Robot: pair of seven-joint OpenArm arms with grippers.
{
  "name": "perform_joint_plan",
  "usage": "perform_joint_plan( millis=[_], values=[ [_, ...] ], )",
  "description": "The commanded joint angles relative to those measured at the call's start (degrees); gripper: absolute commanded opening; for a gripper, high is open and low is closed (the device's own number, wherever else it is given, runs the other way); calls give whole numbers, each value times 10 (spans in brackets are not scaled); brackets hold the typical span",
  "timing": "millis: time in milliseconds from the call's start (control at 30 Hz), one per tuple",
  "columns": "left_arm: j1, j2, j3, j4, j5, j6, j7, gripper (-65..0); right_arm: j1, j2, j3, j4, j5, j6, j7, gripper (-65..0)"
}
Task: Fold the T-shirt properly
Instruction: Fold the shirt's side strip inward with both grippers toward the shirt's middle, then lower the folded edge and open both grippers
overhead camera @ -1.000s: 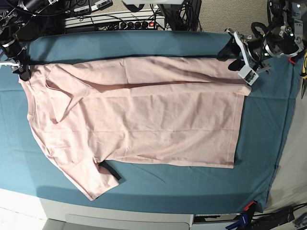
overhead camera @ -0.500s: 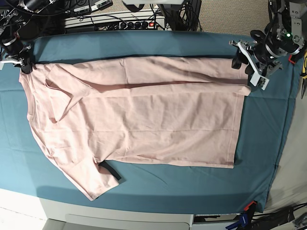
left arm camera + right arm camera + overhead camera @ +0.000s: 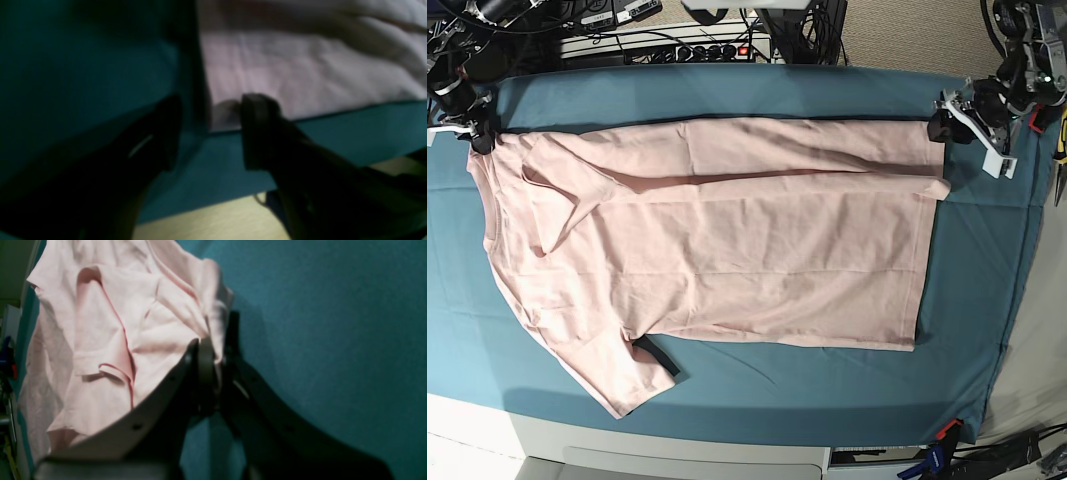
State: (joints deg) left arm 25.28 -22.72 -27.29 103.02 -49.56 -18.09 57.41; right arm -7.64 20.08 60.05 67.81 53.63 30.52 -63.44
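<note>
Right end effector clamped on T-shirt edge.

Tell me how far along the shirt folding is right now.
Early on. Done: the far long edge of the T-shirt is already turned in along its length. In hand: the right end effector is shut on the shirt's shoulder corner, while the left end effector is open at the hem corner, not gripping yet. Left: the near sleeve and side lie unfolded, and no crosswise fold is made.
</note>
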Motion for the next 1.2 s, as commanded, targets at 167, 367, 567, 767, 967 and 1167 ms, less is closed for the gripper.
perform_joint_plan(
  millis=[167,367,567,767,967,1167],
  values=[
    [-7,-7,-6,-36,-83,-38,25,-349,2,15,4,7,10,6,4,-650],
    [-7,-8,-6,-38,-97,-45,30,-352,2,15,4,7,10,6,4,-650],
    [-7,-8,-6,-38,-107,-56,26,-650,2,16,4,7,11,19,-1,-650],
    [-6,-11,-16,-38,-107,-69,35,-650,-11,21,4,8,64,57,-29,-650],
    [8,-23,-56,-38,-123,-71,43,-650,-58,40,4,8,75,58,-28,-650],
    [37,-22,-68,-38,-123,-71,44,-650,-89,52,4,8,89,59,-35,-650]
  ],
)
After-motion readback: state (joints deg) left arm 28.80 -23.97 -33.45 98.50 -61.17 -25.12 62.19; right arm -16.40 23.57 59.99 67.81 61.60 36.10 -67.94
